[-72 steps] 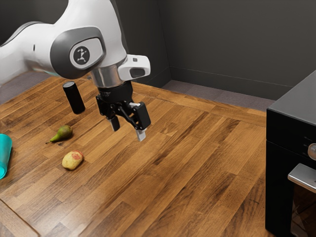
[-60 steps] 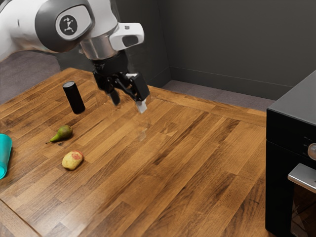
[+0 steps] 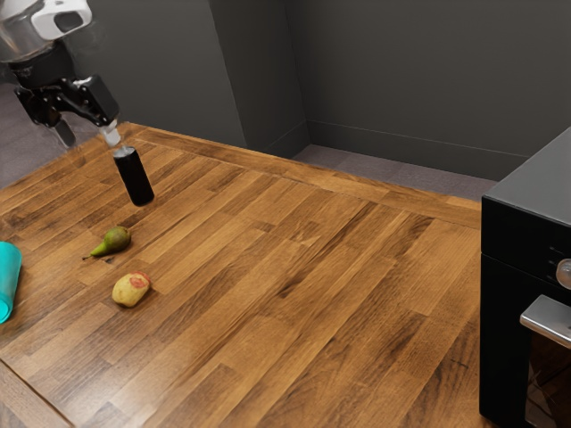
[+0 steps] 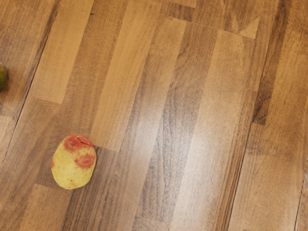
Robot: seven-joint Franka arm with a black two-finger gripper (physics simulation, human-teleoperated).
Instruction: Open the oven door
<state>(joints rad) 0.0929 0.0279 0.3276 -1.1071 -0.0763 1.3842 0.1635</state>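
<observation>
My gripper [image 3: 88, 135] is high at the exterior view's upper left, open, its two fingertips apart and nothing between them. The black oven [image 3: 513, 303] stands at the exterior view's right edge, far from the hand. A silver handle [image 3: 547, 319] juts from its front, below a round knob [image 3: 565, 272]. Much of the oven's front lies outside the picture, so I cannot tell how its door stands.
On the wooden table [image 3: 312, 294] are a black cylinder [image 3: 134, 176], a green pear [image 3: 113, 241], a yellow-red fruit [image 3: 131, 289] and a teal object [image 3: 7, 281]. The wrist view shows the same yellow-red fruit [image 4: 73, 162] on the wood. Dark walls stand behind.
The arm has swung upward and far toward the exterior view's left, farther from the oven. My gripper stays open. The oven and the things on the table have not moved.
</observation>
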